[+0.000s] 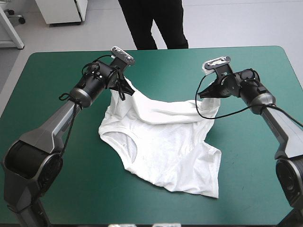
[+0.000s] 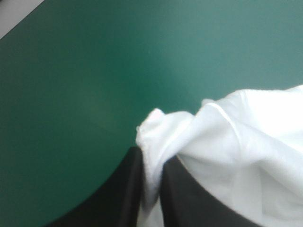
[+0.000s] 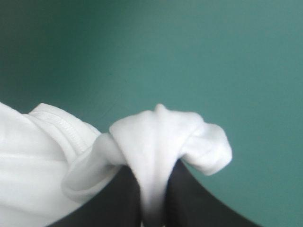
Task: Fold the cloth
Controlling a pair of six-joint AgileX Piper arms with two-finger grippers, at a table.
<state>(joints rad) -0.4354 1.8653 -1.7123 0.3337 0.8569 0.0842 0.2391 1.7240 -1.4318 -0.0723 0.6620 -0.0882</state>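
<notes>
Plain white T-shirt (image 1: pixel 165 142); plain teal-green table cover (image 1: pixel 94 189).

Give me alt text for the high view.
The left gripper and right gripper each pinch one end of the white T-shirt's far edge, holding it up while the rest lies on the teal-green table.

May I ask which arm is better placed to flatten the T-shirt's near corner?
Likely right: the T-shirt has its near corner on that side, though right claw and left claw both grip its far edge.

Bright even light, faint shadow beneath T-shirt (image 1: pixel 165 146)
</notes>
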